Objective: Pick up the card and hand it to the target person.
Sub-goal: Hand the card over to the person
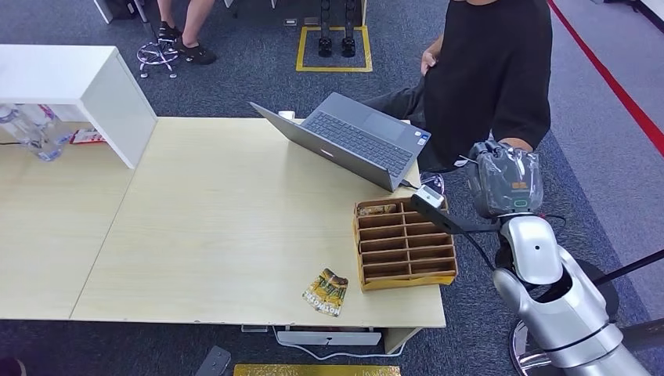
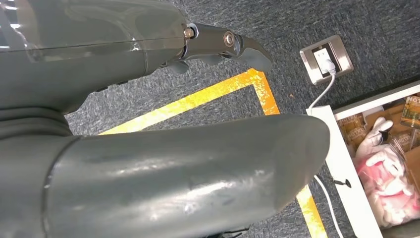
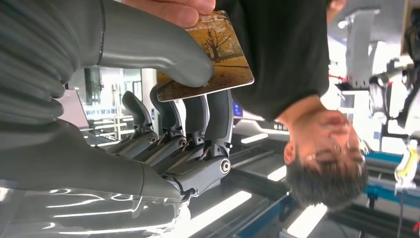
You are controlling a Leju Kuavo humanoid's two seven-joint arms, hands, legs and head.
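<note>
A card (image 3: 220, 54) with an autumn tree picture is pinched between the thumb and the fingers (image 3: 198, 119) of my right hand (image 3: 114, 99). A person's fingertips (image 3: 173, 9) also touch the card's edge beside my thumb. In the head view my right hand (image 1: 505, 180) is raised off the table's right side, right in front of a person in a black shirt (image 1: 489, 70). My left hand (image 2: 114, 134) hangs over the carpet with its fingers apart and nothing in it.
A wooden slotted organizer (image 1: 403, 243) stands at the table's right front. A few loose cards (image 1: 326, 291) lie beside it near the front edge. An open laptop (image 1: 352, 137) sits further back. A white box (image 1: 86, 86) stands at the left. Another person's legs (image 1: 184, 31) are at the far back.
</note>
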